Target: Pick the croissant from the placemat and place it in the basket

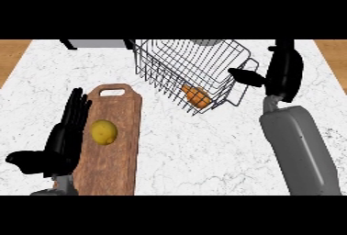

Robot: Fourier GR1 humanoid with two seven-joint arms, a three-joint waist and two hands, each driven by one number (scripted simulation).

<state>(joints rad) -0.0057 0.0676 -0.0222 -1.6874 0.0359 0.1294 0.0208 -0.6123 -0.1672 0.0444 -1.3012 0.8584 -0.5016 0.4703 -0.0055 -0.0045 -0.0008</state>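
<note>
The orange-brown croissant (196, 97) lies inside the wire basket (169, 62), low against its near wall, seen through the wires. My right hand (283, 69) is just right of the basket, fingers straight and pointing away, thumb out toward the basket's rim, holding nothing. At the lower left my left hand (64, 133) rests open with straight fingers along the left edge of a wooden board (115, 156). No placemat shows in this view.
A yellow lemon (103, 132) sits on the wooden board, which has a handle hole at its far end. A grey appliance (95, 43) stands at the counter's back edge. Wood floor shows past the marble counter (203, 156) at both far corners.
</note>
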